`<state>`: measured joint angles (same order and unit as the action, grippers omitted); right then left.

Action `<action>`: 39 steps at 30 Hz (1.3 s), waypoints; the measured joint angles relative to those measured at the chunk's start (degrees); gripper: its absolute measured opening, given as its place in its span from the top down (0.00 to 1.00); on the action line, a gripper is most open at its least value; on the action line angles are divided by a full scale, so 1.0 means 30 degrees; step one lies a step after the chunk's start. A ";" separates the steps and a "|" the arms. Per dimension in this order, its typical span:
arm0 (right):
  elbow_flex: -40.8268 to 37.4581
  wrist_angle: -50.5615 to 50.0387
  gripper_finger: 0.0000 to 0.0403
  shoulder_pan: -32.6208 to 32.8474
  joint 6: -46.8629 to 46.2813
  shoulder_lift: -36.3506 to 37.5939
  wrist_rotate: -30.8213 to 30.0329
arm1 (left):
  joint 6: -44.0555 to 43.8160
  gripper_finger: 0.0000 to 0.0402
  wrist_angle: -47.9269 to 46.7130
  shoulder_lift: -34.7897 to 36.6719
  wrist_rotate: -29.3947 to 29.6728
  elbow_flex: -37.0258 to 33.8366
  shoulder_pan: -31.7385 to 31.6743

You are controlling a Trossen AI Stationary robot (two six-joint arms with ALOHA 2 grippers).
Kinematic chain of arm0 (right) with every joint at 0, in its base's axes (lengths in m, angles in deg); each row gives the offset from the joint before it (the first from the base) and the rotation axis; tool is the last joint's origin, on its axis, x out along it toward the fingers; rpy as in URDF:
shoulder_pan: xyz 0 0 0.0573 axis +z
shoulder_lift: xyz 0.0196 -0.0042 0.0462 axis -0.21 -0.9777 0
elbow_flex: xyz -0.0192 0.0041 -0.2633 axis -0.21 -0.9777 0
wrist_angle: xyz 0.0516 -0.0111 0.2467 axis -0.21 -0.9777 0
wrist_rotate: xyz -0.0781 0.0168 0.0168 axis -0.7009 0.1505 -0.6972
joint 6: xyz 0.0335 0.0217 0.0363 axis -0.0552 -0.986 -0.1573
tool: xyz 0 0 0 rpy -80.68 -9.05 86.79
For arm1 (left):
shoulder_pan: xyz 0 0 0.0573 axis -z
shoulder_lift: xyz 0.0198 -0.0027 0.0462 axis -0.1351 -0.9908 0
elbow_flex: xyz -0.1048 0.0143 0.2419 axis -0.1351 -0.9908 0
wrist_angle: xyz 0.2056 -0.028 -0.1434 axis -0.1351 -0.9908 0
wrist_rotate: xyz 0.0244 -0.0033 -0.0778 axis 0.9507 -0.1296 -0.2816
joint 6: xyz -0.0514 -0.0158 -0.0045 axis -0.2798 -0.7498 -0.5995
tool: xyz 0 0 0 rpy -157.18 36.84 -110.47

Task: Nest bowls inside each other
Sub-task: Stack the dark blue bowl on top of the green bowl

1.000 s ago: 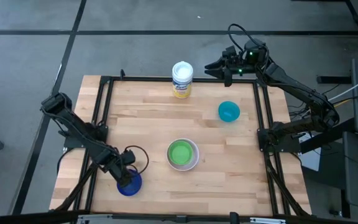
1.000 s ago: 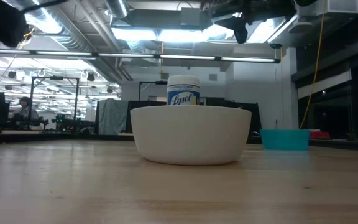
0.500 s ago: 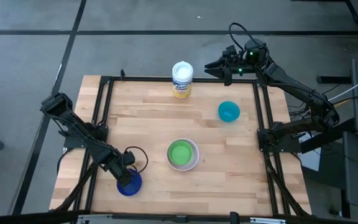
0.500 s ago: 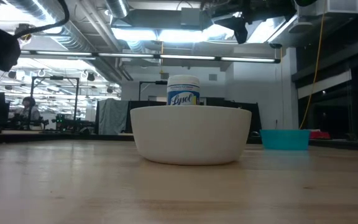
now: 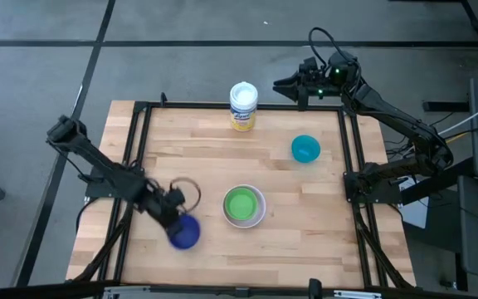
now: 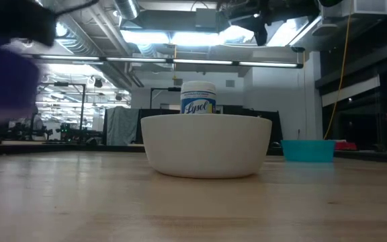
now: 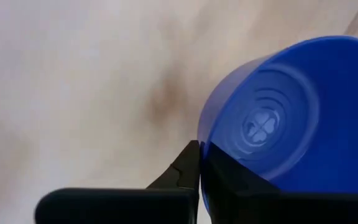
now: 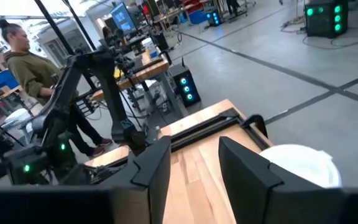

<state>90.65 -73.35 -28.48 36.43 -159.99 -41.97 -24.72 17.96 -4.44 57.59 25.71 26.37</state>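
The dark blue bowl [image 5: 186,234] hangs near the table's front left with my left gripper [image 5: 176,223] shut on it; in the low view it is a blue blur [image 6: 4,75] above the tabletop. A green bowl [image 5: 241,203] sits inside the white bowl [image 5: 258,218], which rests on its base at mid-table. The teal bowl [image 5: 305,149] stands on the table's right half. High over the far right corner, my right gripper [image 5: 282,83] is open and holds nothing. My left gripper holds the dark blue bowl by its rim [image 7: 202,148], one finger [image 7: 188,169] outside the wall and the other [image 7: 224,182] inside. The fingers slant down from the table's left. The bowl hangs tilted, lifted clear of the table.
A white canister with a yellow label [image 5: 243,105] stands at the far edge's middle. A black frame [image 5: 138,149] runs along the table's sides. Bare wood lies between the white bowl and the teal bowl. A person [image 8: 27,56] stands in the room beyond the table.
My left gripper has shut on the dark blue bowl's rim and gone toward the table's right edge and the white bowl. The bowl, which stood on the table, is now lifted clear and tilted.
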 joint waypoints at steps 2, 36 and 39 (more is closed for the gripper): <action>0.0000 0.0391 0.67 0.0000 -0.0085 0.0000 0.0000 | 0.1120 0.99 -0.1213 0.1067 0.1178 0.0921 -0.1256; 0.0000 0.1259 0.61 0.0000 -0.0378 0.0000 0.0776 | 1.7497 0.99 -0.1880 -1.0593 -0.4562 1.2707 -1.1938; 0.0000 0.1259 0.62 0.0000 -0.0364 0.0000 0.0943 | 1.7244 0.99 -0.1420 -1.1036 -0.4665 1.2729 -1.1660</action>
<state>90.65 -69.58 -28.48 35.33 -159.99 -39.14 27.01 13.70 -37.54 43.59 63.90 -8.61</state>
